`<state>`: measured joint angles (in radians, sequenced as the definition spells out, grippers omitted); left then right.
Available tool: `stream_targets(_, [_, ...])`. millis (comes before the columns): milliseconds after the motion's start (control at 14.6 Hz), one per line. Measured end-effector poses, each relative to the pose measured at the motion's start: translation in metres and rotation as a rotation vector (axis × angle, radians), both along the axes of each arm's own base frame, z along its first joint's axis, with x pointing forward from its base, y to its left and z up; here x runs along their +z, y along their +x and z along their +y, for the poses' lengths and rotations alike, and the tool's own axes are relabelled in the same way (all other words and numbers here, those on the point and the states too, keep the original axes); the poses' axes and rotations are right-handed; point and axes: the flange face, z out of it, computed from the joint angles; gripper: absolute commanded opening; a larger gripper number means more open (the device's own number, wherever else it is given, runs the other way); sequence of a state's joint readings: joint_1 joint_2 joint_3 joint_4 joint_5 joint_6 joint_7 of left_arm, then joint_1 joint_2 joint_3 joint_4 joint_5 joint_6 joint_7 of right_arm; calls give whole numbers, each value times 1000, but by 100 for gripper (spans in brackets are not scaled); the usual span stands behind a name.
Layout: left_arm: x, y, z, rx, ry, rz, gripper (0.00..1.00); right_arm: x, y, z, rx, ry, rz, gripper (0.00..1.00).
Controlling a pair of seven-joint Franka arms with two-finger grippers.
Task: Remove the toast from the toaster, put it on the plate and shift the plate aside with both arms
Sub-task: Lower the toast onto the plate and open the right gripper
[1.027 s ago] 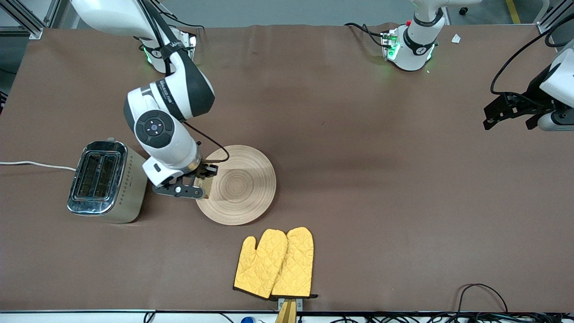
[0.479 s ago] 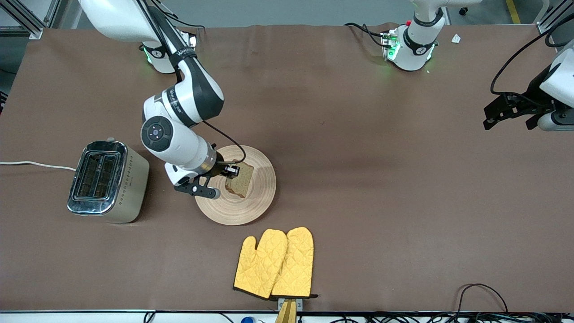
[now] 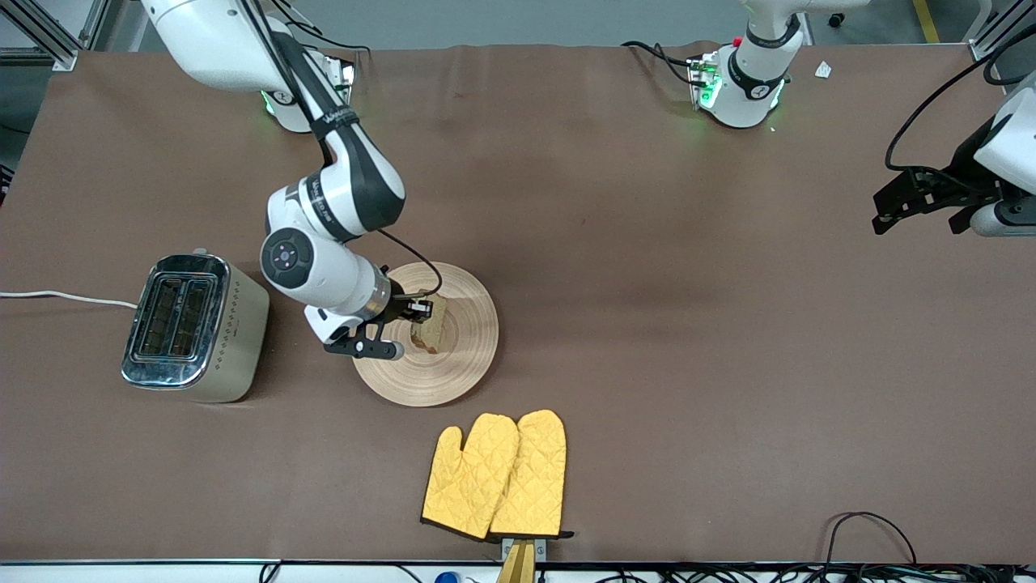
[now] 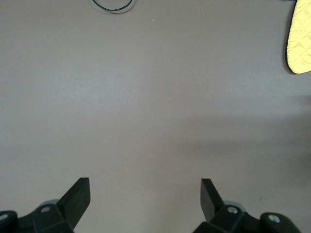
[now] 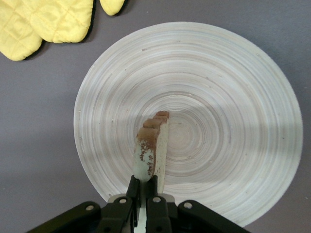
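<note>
Now the toaster (image 3: 193,325), toward the right arm's end of the bench (image 3: 647,324), shows two empty slots. Next along, the right end effector (image 3: 413,322) has swung in over the plate (image 3: 453,360); a second ago it was at the rim nearest the toaster with the slice barely showing. The toast (image 3: 430,328) has also turned from showing its broad face to nearly edge-on, standing upright above the plate's middle. That suggests the placing step is almost done: only lowering and release remain, I'd say. The right end effector is clamped tight on the slice's edge, and the right wrist view shows the thin slice (image 5: 151,148) pinched between its fingertips. Yellow oven mitts (image 3: 495,476) lie nearer the camera. Over bare bench at the other end, the left end effector (image 3: 923,212) waits, spread wide and holding nothing.
</note>
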<state>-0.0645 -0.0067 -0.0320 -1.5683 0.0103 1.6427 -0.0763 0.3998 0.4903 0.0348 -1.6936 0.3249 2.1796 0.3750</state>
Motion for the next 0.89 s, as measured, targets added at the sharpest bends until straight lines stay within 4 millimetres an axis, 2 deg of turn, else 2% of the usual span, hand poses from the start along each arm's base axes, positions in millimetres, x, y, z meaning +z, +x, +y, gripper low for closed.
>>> stream_targets(274, [0, 0, 0, 0, 0, 0, 100, -9, 10, -35, 29, 38, 2, 0])
stream_targets(479, [0, 0, 0, 0, 0, 1, 100, -24, 9, -60, 57, 33, 16, 0])
stream_targets(890, [-2, 0, 1, 1, 1, 8, 100, -46, 6, -94, 86, 28, 37, 0])
